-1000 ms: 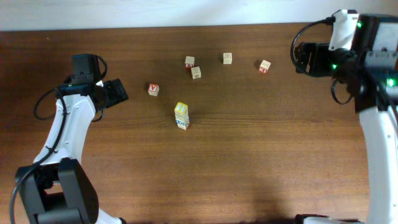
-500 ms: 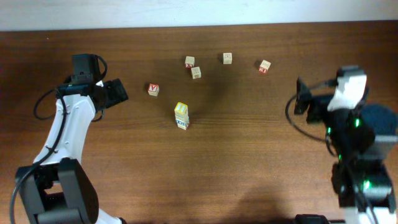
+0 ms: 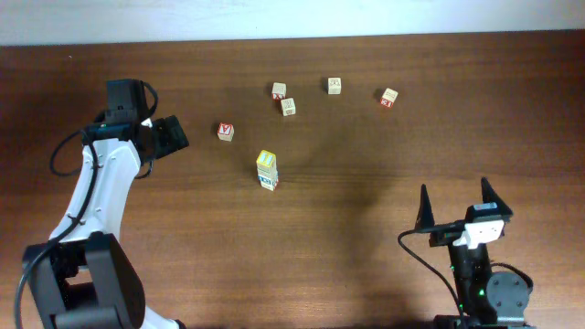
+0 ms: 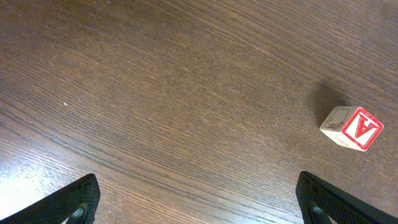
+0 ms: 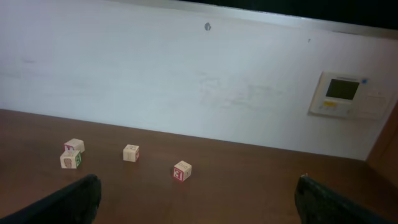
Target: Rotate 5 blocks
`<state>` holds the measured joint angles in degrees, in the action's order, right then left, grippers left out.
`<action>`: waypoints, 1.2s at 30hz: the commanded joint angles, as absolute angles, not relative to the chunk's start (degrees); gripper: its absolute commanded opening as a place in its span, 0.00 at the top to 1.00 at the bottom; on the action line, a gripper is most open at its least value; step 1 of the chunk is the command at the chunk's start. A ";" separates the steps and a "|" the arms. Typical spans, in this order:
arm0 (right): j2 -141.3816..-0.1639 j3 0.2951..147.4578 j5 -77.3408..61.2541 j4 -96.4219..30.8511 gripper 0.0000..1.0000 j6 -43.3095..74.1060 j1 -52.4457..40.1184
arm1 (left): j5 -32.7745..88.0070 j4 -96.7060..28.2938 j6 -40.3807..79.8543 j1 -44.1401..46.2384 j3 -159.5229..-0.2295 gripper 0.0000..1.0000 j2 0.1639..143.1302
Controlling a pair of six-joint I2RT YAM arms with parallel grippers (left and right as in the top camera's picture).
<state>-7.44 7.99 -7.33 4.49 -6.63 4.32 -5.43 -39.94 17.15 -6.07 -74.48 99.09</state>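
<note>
Several small light-wood blocks lie on the far half of the table. A yellow-topped block (image 3: pixel 266 160) sits stacked on a blue-marked block (image 3: pixel 268 182) at mid-table. Behind them are a green-marked block (image 3: pixel 288 106) (image 5: pixel 70 160), a pale block (image 3: pixel 335 85) (image 5: pixel 130 152) and a red-faced block (image 3: pixel 389 97) (image 5: pixel 182 170). My left gripper (image 3: pixel 175 134) (image 4: pixel 202 211) is open above bare wood, left of the blocks. My right gripper (image 3: pixel 455 194) (image 5: pixel 199 208) is open at the near right, far from every block and pointing toward the back wall.
A cube with a red letter face (image 3: pixel 226 132) (image 4: pixel 351 127) lies just right of my left gripper. Another pale cube with a red mark (image 3: pixel 279 90) (image 5: pixel 74 145) sits by the green-marked block. A white wall with a thermostat (image 5: pixel 344 93) rises behind the table.
My right arm has swung from the far right corner back to the near right edge, its gripper still open. The left arm and all blocks are where they were.
</note>
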 commanded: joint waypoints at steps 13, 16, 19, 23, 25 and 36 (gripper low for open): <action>-0.21 0.32 -7.01 -3.86 0.01 -6.63 4.54 | -5.87 -39.99 17.10 -5.80 -75.26 0.01 98.13; -0.32 0.32 -7.03 -3.86 0.01 -6.63 4.54 | -5.85 -39.97 17.10 -5.78 -75.26 0.01 98.13; -0.32 0.32 -7.03 -3.86 0.01 -6.63 4.54 | -5.85 -39.97 17.10 -5.78 -75.26 0.01 98.13; -0.32 0.32 -7.03 -3.86 0.01 -6.63 4.54 | -5.85 -39.99 17.10 -5.80 -75.26 0.01 98.13; -0.32 0.32 -7.03 -3.86 0.01 -6.63 4.54 | -5.87 -39.99 17.10 -5.80 -75.26 0.01 98.13; -0.32 0.32 -7.01 -3.86 0.01 -6.63 4.54 | -6.59 -39.70 17.08 -5.80 -75.26 0.01 96.47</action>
